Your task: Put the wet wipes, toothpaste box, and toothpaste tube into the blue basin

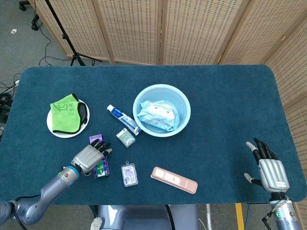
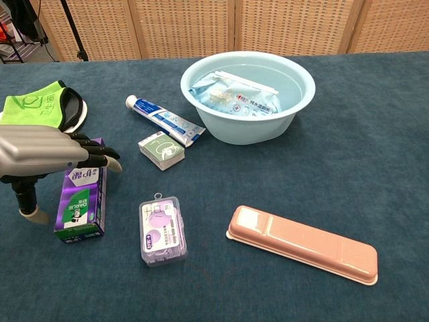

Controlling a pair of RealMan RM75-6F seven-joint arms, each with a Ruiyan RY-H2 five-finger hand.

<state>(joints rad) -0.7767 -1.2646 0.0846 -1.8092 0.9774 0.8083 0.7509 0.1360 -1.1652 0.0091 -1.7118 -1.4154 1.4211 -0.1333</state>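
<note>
Pink case [image 2: 301, 245]: long, lidded, lying flat at the near edge of the teal cloth table [image 1: 230, 100].
Right hand [image 1: 270, 167]: near right corner, palm down, fingers spread, holding nothing, well apart from every item.
Clear floss box [image 2: 161, 229]: purple inside, flat on the cloth, just right of the toothpaste box.
Left hand [image 2: 41, 153]: above the toothpaste box, fingers extended and apart over its far end, thumb hanging down at the box's left side; whether it touches the box I cannot tell.
Toothpaste box [image 2: 83, 200]: purple with a green end, lying flat, still outside the basin.
Small green-and-white box [image 2: 161, 149]: between the toothpaste box and the basin, beside the tube's tail.
Toothpaste tube [image 2: 163, 120]: white and blue, lying at a slant, tail end near the basin wall.
Blue basin [image 2: 295, 111]: centre of the table.
Wet wipes [image 2: 234, 97]: pack lying inside the basin.
White plate [image 1: 51, 125]: far left, carrying a green cloth [image 1: 66, 113].
</note>
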